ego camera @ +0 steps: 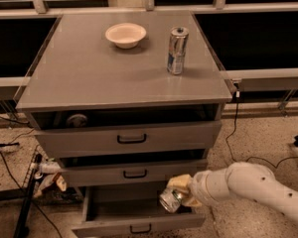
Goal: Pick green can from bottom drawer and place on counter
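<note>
Green can is tilted in the gripper, whose pale fingers are clamped around it just above the right part of the open bottom drawer, close under the front of the middle drawer. To lift it well, I judge the arm should first draw outward, clearing that front and the partly open top drawer, then rise past the counter edge. Bare room lies at the front and left of the top, while the bowl stands toward the back and the tall can at the right, so set it down well apart from both.
</note>
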Motion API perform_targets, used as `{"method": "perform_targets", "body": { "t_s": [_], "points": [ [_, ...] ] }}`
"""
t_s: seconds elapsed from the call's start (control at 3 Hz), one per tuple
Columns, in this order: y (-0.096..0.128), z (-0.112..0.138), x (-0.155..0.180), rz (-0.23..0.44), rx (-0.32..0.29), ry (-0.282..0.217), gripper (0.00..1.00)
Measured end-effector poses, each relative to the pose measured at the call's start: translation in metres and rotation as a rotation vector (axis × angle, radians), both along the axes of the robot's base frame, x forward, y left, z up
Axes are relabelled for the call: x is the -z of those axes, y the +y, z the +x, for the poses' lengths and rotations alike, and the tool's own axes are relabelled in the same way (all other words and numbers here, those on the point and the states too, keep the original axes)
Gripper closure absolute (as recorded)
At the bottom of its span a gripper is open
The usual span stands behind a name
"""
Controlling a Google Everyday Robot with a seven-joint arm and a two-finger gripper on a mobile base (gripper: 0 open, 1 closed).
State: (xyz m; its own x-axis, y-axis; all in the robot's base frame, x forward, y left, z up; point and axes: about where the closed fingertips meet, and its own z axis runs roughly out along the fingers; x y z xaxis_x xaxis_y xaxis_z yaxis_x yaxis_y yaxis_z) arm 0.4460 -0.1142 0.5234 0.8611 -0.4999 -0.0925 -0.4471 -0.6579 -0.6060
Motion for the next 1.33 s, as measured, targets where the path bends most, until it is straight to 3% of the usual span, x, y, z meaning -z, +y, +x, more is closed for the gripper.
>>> {"method": "perform_targets", "body": {
  "t_s": [0.33,0.67,1.0,1.33],
  "points": [
    [-0.002,0.007,-0.039,0.009,-0.027,-0.061,1.00],
    [-0.004,0.009,-0.105,-0.011,-0.069,-0.148,1.00],
    [-0.004,0.009,-0.105,-0.011,-0.069,-0.148,1.00],
    [-0.001,0.014,-0.131,-0.003,-0.080,-0.184,1.00]
  ]
}}
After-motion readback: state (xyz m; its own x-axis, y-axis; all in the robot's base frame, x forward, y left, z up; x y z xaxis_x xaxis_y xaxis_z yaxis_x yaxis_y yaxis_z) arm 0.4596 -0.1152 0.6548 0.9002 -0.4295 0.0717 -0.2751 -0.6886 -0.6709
